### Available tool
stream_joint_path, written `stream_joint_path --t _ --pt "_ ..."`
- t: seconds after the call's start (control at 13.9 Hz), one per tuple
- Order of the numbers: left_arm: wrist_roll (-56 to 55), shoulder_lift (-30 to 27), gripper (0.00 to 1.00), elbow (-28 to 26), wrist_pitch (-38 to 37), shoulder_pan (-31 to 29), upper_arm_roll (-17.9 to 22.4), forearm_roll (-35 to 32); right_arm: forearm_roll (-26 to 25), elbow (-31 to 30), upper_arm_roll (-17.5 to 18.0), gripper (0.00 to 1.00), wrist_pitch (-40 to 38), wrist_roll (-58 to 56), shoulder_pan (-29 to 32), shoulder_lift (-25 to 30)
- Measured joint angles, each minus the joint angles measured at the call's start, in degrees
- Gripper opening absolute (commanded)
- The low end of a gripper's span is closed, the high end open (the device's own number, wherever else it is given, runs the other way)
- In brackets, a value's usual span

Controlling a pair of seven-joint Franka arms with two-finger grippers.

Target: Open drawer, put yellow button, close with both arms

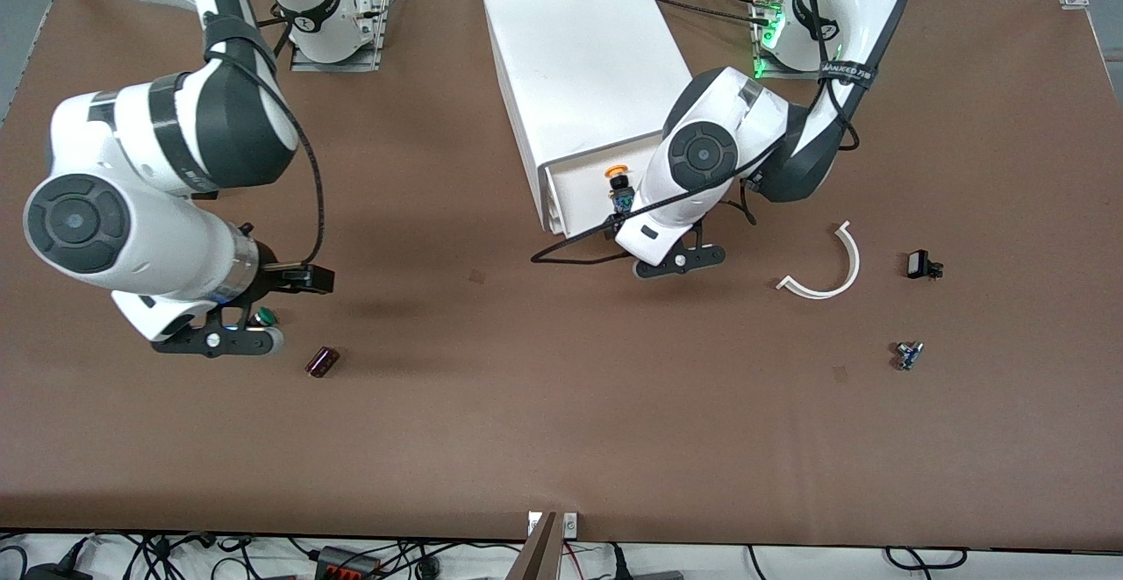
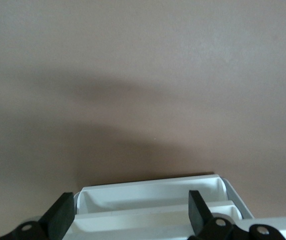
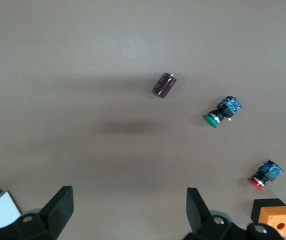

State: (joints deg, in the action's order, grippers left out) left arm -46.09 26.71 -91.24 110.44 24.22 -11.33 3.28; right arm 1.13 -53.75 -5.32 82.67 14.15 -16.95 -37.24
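The white cabinet [image 1: 583, 62] stands at the middle of the table near the robots' bases. Its top drawer [image 1: 579, 185] is pulled out toward the front camera. The yellow button [image 1: 619, 183] lies inside it, orange cap toward the cabinet. My left gripper [image 1: 675, 257] hangs over the drawer's front edge, beside the button. In the left wrist view the left gripper [image 2: 130, 215] is open, with the drawer's white rim [image 2: 153, 192] showing between its fingers. My right gripper [image 1: 215, 340] is open over the table at the right arm's end, with nothing between its fingers [image 3: 60, 207].
A green-capped switch [image 1: 261, 315] lies by the right gripper, a dark cylinder [image 1: 322, 361] beside it. The right wrist view also shows a red-capped switch [image 3: 265, 175] and an orange box [image 3: 275, 217]. At the left arm's end lie a white curved strip [image 1: 829, 268], a black part [image 1: 921, 264] and a small blue part [image 1: 908, 354].
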Motion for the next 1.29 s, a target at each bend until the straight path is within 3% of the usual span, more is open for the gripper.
stream_joint_path --t 0.29,0.57,0.93,1.29 --pt "-0.2 -3.8 1.00 -4.7 0.0 0.1 -2.1 0.0 0.0 -0.8 -0.1 1.00 -0.4 -3.9 4.7 2.7" --pt "-2.9 -6.1 1.00 -8.6 0.4 0.3 -4.2 0.0 0.3 -6.5 0.0 1.00 1.1 -5.2 8.4 7.8" --pt "-4.9 -6.2 1.00 -9.8 0.4 0.2 -5.5 0.0 0.3 -10.9 0.1 1.00 3.3 -5.2 9.4 13.6" --pt "-6.7 -6.3 1.00 -10.1 0.4 0.2 -6.8 0.0 0.4 -12.0 0.1 1.00 3.5 -12.5 15.5 18.6"
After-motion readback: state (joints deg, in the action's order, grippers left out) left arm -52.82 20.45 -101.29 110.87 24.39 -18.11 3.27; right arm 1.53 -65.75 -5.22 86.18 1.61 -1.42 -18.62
